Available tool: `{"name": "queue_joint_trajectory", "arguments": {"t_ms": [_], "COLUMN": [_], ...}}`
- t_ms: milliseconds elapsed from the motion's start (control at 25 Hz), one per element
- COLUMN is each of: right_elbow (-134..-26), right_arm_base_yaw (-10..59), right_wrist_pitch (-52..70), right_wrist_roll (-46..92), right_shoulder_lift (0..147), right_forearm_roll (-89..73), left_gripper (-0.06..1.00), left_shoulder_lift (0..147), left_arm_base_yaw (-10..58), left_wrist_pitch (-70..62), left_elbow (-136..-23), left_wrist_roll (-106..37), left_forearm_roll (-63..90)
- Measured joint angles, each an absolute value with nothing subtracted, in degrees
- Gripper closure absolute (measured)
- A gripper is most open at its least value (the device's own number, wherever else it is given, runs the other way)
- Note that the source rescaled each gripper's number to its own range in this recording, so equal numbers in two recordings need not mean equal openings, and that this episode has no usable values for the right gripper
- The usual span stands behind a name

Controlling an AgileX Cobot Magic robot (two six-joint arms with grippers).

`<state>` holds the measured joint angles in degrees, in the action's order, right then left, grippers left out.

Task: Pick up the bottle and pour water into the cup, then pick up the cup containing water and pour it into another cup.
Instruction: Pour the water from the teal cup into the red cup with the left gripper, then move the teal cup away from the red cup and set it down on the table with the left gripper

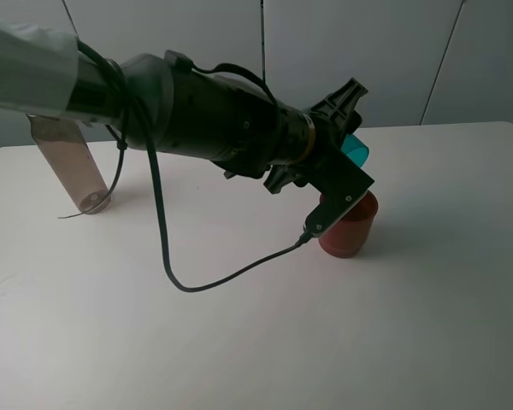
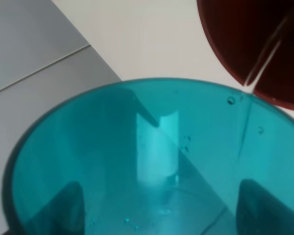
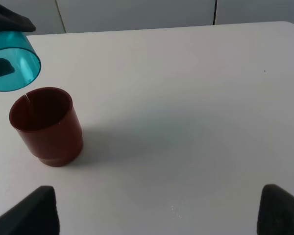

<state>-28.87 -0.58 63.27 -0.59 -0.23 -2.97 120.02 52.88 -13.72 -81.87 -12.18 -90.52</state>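
Note:
My left gripper (image 1: 352, 128) reaches across the table and is shut on the teal cup (image 1: 357, 150), which it holds tipped on its side over the red-brown cup (image 1: 349, 227). In the left wrist view the teal cup (image 2: 152, 161) fills the picture, and a thin stream of water (image 2: 263, 55) runs from its rim into the red-brown cup (image 2: 250, 34). The right wrist view shows both the teal cup (image 3: 12, 61) and the red-brown cup (image 3: 46, 125). My right gripper (image 3: 157, 215) stands open over bare table, apart from both cups. The bottle (image 1: 73, 166) stands at the far left.
The white table (image 1: 256, 342) ends at a grey wall behind. A black cable (image 1: 231, 273) hangs from the left arm and loops low over the table to the left of the red-brown cup. The left arm hides part of the bottle.

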Motion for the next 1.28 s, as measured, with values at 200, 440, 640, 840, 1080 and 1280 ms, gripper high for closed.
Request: {"name": "queue_joint_trajectory", "arguments": {"t_ms": [200,440,640,840,1080,1280], "right_elbow": [-28.9,-28.9,-28.9,-28.9,-28.9,-28.9], "right_arm_base_yaw": [-0.6,-0.6,-0.6,-0.6,-0.6,-0.6], "right_wrist_pitch": [63.3,63.3,63.3,63.3,63.3,63.3], "right_wrist_roll": [-0.6,-0.6,-0.6,-0.6,-0.6,-0.6], "right_shoulder_lift": [-0.2,-0.2,-0.2,-0.2,-0.2,-0.2], "right_forearm_roll": [-3.0,-3.0,-3.0,-3.0,-3.0,-3.0], "left_gripper": [0.89,0.89,0.89,0.89,0.89,0.89], "left_shoulder_lift": [120.0,120.0,120.0,120.0,120.0,120.0], "left_arm_base_yaw": [53.0,53.3,53.3,53.0,47.1,40.5], "left_wrist_pitch": [-13.7,-14.9,-15.0,-13.5,-3.1,4.1], "left_elbow": [-81.9,-81.9,-81.9,-81.9,-82.8,-83.5], "left_wrist_roll": [-12.3,-10.4,1.9,19.5,41.6,51.8], "left_forearm_roll": [-92.1,-92.3,-92.3,-92.3,-92.5,-91.1]}}
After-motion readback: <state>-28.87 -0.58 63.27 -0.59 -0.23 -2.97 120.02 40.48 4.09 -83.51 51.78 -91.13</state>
